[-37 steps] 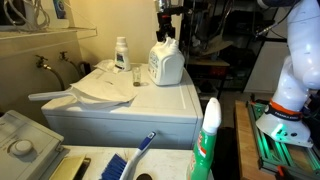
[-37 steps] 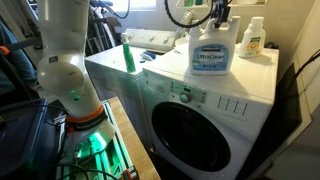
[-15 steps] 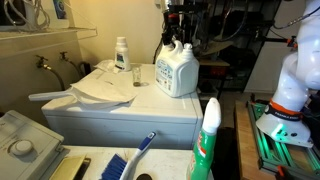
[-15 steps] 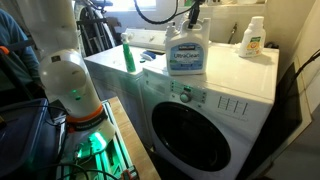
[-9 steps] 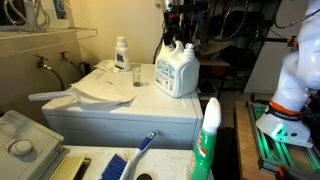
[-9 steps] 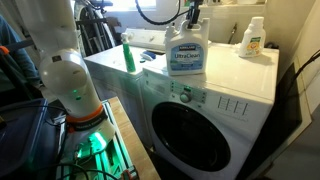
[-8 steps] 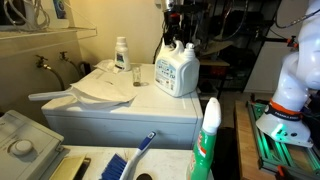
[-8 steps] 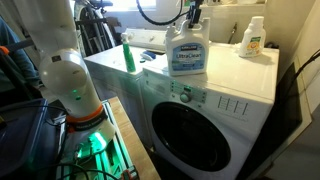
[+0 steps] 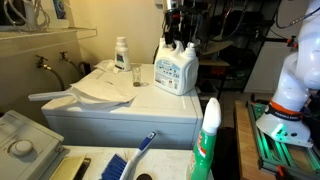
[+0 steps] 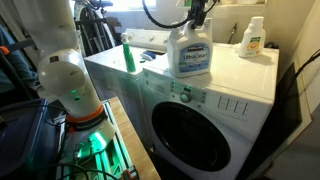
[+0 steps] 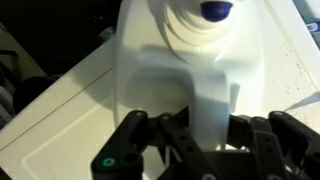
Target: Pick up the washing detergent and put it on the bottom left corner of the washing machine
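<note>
The washing detergent (image 9: 174, 69) is a large white jug with a blue-and-white label. It shows in both exterior views, also (image 10: 189, 55). It is on or just above the washing machine's flat white top (image 9: 150, 100), near the machine's front edge in an exterior view (image 10: 225, 85). My gripper (image 9: 176, 32) comes down from above and is shut on the jug's handle, as seen too in an exterior view (image 10: 197, 17). In the wrist view the fingers (image 11: 205, 135) clamp the white handle of the jug (image 11: 190, 50).
A small slim white bottle (image 9: 121, 53) and a small glass (image 9: 137, 77) stand at the back of the top, beside a white cloth (image 9: 105, 85). A green-and-white spray bottle (image 9: 207, 140) stands in front. A green bottle (image 10: 128, 56) is on the surface beside the machine.
The gripper has carried the jug across the machine's top toward the front edge. Over the last half second it shifted only slightly.
</note>
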`<action>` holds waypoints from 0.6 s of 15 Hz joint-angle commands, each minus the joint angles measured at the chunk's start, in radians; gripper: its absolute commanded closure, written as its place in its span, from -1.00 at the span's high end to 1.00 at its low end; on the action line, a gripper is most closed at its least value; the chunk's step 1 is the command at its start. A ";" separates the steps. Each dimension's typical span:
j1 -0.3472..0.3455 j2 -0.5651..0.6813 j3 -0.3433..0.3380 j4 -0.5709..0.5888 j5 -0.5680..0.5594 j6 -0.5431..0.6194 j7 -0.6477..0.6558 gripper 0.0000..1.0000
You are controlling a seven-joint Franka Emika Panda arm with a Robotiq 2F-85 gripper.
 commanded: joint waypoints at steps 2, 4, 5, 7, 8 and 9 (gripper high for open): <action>0.000 -0.090 0.023 -0.042 0.031 -0.035 -0.199 -1.00; 0.002 -0.116 0.033 -0.046 0.036 -0.065 -0.296 -1.00; 0.003 -0.129 0.039 -0.051 0.034 -0.080 -0.345 -1.00; 0.011 -0.142 0.051 -0.059 0.031 -0.109 -0.413 -1.00; 0.016 -0.146 0.058 -0.059 0.033 -0.119 -0.442 -1.00; 0.023 -0.149 0.066 -0.056 0.032 -0.127 -0.457 -1.00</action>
